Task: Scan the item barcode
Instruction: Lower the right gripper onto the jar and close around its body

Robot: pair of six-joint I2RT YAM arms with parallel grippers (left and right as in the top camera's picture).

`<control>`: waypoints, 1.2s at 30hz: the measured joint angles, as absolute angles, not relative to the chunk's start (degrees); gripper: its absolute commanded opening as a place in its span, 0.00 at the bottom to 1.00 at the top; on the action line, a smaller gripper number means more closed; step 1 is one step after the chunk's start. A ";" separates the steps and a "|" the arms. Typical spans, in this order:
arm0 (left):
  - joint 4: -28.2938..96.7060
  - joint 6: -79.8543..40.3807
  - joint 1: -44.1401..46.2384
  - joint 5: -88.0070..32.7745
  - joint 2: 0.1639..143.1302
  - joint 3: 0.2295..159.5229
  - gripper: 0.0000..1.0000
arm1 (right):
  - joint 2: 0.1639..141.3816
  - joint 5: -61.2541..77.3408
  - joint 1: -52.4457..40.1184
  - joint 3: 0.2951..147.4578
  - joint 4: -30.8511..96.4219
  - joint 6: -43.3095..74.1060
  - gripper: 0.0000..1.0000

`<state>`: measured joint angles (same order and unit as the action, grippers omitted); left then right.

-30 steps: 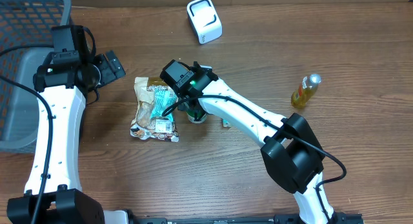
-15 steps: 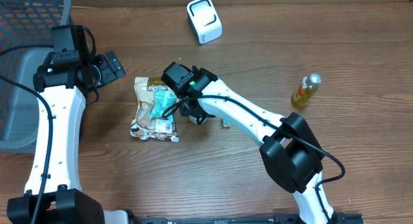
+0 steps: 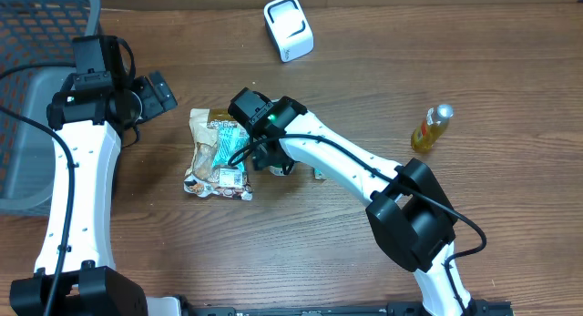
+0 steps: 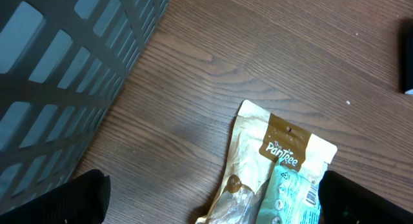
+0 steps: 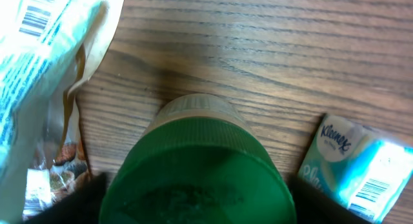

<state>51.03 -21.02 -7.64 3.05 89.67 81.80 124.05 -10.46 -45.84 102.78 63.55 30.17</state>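
- Right gripper (image 3: 265,158) straddles the green-capped bottle (image 5: 193,166) directly beneath it, jaws apart; whether they pinch cannot be told.
- Bottle likely rigid, light, smooth: best gripped at the cap's sides.
- Snack pouch (image 3: 202,125) and tissue pack (image 5: 348,162) crowd either side; white scanner (image 3: 288,28) lies well beyond.

Overhead looks down; both wrist cams close, sharing snack bag (image 3: 208,152).

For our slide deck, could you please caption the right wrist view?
Green-capped container between a snack bag and a Kleenex pack.
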 measured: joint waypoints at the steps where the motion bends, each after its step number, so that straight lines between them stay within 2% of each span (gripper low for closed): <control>1: 51.00 -21.02 -7.64 3.05 89.67 81.80 1.00 | 124.05 -10.48 -45.84 102.78 63.37 29.85 1.00; 4: 51.00 -21.02 -7.64 3.05 89.67 81.80 0.99 | 124.05 -10.46 -45.84 102.78 62.94 29.54 0.99; 6: 51.00 -21.02 -7.64 3.05 89.67 81.80 1.00 | 124.05 -10.46 -45.84 102.78 62.81 29.89 0.85; 9: 51.03 -21.02 -7.64 3.03 89.67 81.80 1.00 | 124.05 -10.28 -45.76 102.78 63.81 34.24 0.70; 15: 51.00 -21.02 -7.64 3.05 89.67 81.80 0.99 | 124.05 -9.34 -45.50 102.78 66.43 46.19 0.70; 22: 50.98 -21.02 -7.64 3.05 89.67 81.80 1.00 | 124.05 -9.26 -45.36 102.78 65.52 50.13 0.62; 29: 51.00 -21.02 -7.64 3.05 89.67 81.80 1.00 | 124.05 -9.41 -45.36 102.78 64.71 40.14 0.56; 31: 51.03 -21.02 -7.64 3.03 89.69 81.80 1.00 | 124.05 -9.32 -45.36 102.78 64.01 35.53 0.57; 33: 51.03 -21.02 -7.64 3.05 89.69 81.80 1.00 | 124.05 -9.23 -45.36 102.78 63.70 31.31 0.62; 36: 51.00 -21.02 -7.64 3.05 89.67 81.80 1.00 | 124.05 -9.21 -45.36 102.78 63.11 27.57 0.63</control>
<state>51.00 -21.02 -7.64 3.05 89.67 81.80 124.05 -9.21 -45.36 102.78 63.11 27.57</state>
